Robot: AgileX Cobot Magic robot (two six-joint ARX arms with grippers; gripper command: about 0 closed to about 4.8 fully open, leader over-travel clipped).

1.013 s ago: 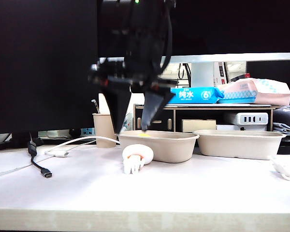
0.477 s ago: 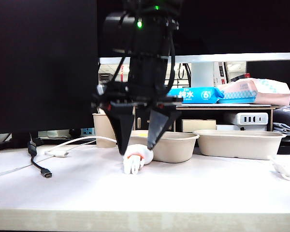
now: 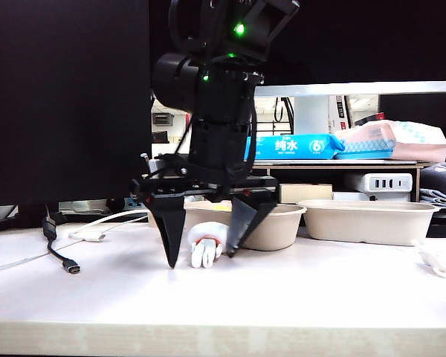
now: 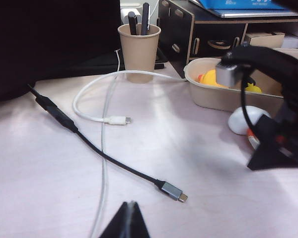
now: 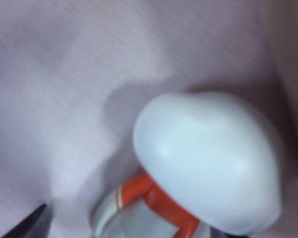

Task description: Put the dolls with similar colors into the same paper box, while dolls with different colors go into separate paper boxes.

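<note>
In the exterior view the right gripper (image 3: 202,256) stands in the lower middle with jaws spread wide around the white figure (image 3: 206,247), lying on the table (image 3: 320,286) before the left paper box (image 3: 271,223); the other box (image 3: 368,219) sits right. Only the left wrist view shows the yellow duck (image 4: 209,78) inside that box, and the left gripper (image 4: 126,223) at the bottom edge; it is shut.

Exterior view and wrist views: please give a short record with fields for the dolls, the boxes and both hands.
white doll: lying on the table, in front of the left paper box
yellow dolls: duck and a second yellow one in the left paper box
right paper box: contents not visible
right hand: open, fingers down on either side of the white doll
left hand: over bare table near the cables, shut
</note>
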